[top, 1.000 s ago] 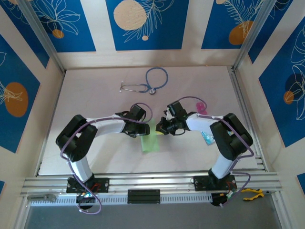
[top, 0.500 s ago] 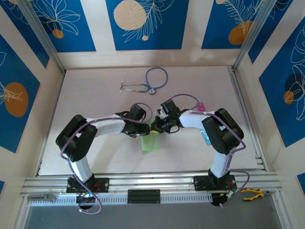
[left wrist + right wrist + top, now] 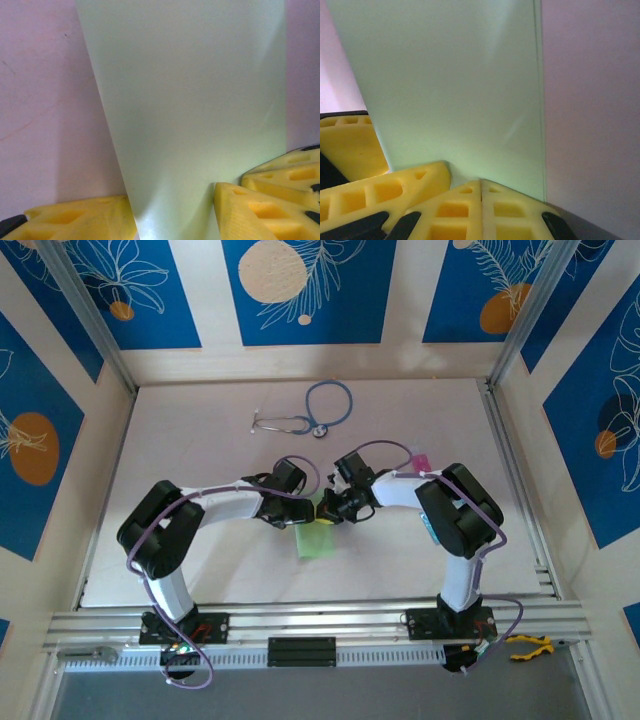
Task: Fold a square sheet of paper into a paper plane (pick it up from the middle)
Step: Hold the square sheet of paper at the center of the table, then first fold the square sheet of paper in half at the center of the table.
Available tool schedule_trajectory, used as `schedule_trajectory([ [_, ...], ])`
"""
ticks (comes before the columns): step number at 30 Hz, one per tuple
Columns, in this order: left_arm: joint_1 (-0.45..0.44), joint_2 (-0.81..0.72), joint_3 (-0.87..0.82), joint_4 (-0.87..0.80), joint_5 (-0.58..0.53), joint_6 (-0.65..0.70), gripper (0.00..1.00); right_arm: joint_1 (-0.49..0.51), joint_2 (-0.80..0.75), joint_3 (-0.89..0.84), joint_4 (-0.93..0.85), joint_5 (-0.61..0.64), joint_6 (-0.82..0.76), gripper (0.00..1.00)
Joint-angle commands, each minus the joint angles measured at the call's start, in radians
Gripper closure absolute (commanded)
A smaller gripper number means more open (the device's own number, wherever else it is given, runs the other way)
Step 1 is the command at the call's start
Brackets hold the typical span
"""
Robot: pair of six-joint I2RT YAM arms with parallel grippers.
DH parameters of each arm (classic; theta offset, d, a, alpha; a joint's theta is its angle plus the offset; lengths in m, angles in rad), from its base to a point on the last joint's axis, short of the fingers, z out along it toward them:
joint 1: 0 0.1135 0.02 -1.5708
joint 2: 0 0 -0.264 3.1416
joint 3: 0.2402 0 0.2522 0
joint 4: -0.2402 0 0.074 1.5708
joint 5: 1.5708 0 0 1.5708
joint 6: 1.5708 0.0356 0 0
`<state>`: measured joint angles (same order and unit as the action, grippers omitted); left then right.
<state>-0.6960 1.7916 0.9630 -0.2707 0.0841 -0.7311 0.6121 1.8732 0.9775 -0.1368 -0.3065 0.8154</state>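
Now, with the thin pale green folded paper (image 3: 316, 538) lying flat at the middle of the pale desk (image 3: 200, 440), my left fingers (image 3: 75, 220) stand apart astride its end, seemingly to pin it, while my right fingers (image 3: 455, 210), closed together, press beside them, likely sharpening a crease.

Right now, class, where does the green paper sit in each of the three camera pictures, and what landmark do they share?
Top external: the green paper lies just below the picture's centre, a small strip.
Left wrist: it runs down the middle, top to bottom, narrowing downward.
Right wrist: it covers the upper left and centre, straight edge at right.
Shared landmark: the pale pink table beside the paper.
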Motion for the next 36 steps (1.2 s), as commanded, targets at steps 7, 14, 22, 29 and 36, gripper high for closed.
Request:
schedule_trajectory([
  [7,0.006,0.016,-0.085,0.01,-0.016,-0.025,0.42,0.031,0.059,-0.017,-0.139,0.107,-0.043,1.0],
  [14,0.025,-0.21,-0.096,-0.064,-0.07,-0.027,0.38,0.02,0.05,-0.02,-0.147,0.102,-0.075,1.0],
  [22,0.068,-0.346,-0.169,0.042,0.071,-0.053,0.65,0.012,0.038,-0.036,-0.133,0.075,-0.073,1.0],
  [29,0.107,-0.286,-0.202,0.265,0.339,-0.105,0.9,0.025,0.062,-0.036,-0.095,0.05,-0.035,1.0],
  [36,0.107,-0.142,-0.222,0.435,0.453,-0.171,1.0,0.024,0.062,-0.032,-0.101,0.055,-0.032,1.0],
])
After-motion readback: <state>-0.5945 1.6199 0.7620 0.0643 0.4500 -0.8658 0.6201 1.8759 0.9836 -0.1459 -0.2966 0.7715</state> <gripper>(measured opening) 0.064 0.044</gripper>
